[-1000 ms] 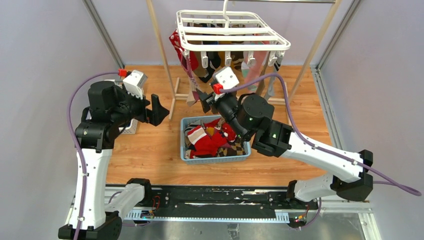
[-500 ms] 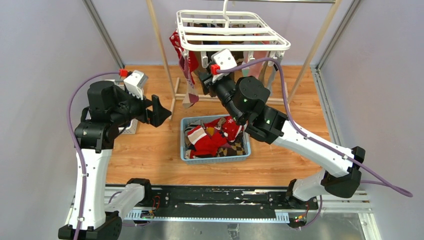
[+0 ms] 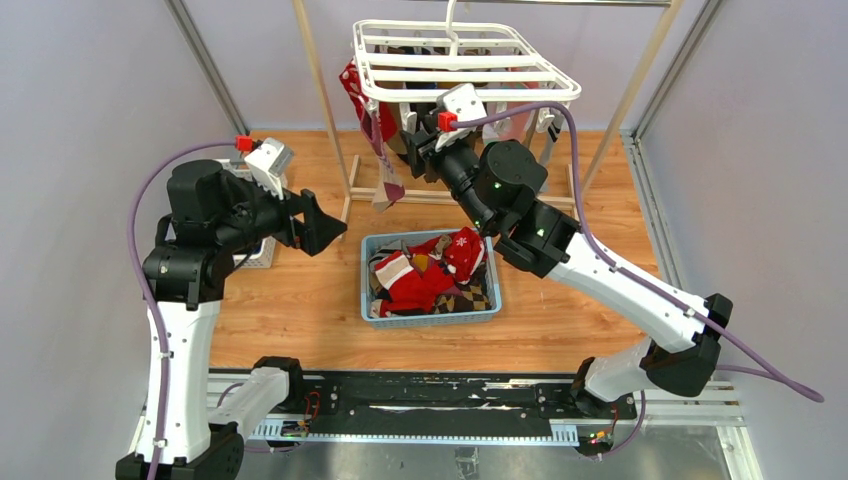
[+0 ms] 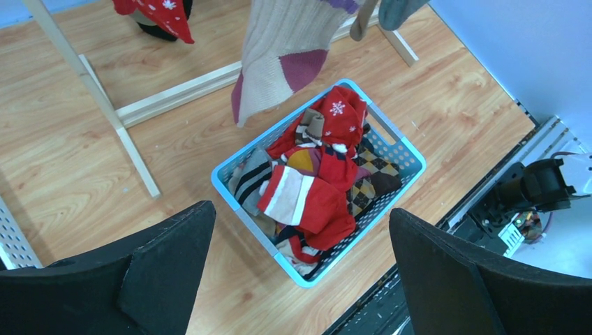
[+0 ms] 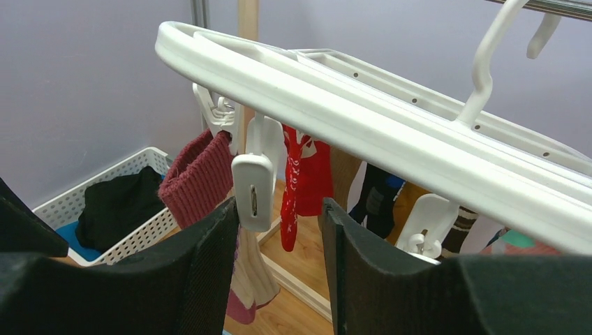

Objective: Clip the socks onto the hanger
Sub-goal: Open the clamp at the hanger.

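Note:
Several red, striped and checked socks [image 3: 430, 275] lie heaped in a blue basket [image 3: 365, 280]; they also show in the left wrist view [image 4: 317, 192]. The white grid hanger [image 3: 460, 62] hangs at the back, with clips and several socks on it. My right gripper [image 3: 415, 150] is raised under its front left corner, open and empty [image 5: 279, 209]. A dangling white clip [image 5: 253, 188] hangs down into the gap, by the left finger. A maroon-cuffed beige sock [image 5: 202, 174] and a red snowflake sock [image 5: 304, 171] hang clipped. My left gripper [image 3: 320, 225] is wide open and empty, held high left of the basket [image 4: 301, 213].
The wooden rail frame [image 3: 322, 90] carries the hanger; its foot bar [image 4: 174, 94] lies on the floor behind the basket. A white basket [image 5: 105, 185] with a black garment [image 5: 119, 206] stands at the left, under my left arm [image 3: 262, 252].
My right arm has risen and shifted a little at the hanger's front edge, its jaws now at a clip. The left arm has barely shifted.

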Action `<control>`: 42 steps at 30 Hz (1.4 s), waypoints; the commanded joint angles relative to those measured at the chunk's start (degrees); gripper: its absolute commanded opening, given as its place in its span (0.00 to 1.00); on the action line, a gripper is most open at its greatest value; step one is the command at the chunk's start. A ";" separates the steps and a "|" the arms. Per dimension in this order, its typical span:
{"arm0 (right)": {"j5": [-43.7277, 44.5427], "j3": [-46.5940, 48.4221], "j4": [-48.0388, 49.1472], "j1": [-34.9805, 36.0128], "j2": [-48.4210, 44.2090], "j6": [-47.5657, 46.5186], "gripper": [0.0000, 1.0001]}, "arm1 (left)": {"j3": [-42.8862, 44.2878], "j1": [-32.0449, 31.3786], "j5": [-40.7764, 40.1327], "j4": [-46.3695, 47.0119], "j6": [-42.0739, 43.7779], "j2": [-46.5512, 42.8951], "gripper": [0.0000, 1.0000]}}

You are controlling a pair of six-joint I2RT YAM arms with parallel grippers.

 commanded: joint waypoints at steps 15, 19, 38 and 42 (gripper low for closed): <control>-0.69 -3.38 5.23 -0.90 -0.90 2.75 0.08 | 6.49 0.48 6.22 -0.69 -4.77 -0.56 1.00; -0.99 -5.29 6.11 -0.91 -1.78 3.82 0.02 | 9.48 0.48 7.21 1.91 -9.02 1.11 1.00; -6.32 -5.32 6.18 -0.53 -0.79 9.91 0.00 | 14.04 -7.62 8.38 31.56 -36.31 10.42 0.91; -7.72 -5.37 6.11 -0.47 -0.62 12.05 0.00 | 16.10 -9.24 7.97 31.70 -35.60 12.89 0.92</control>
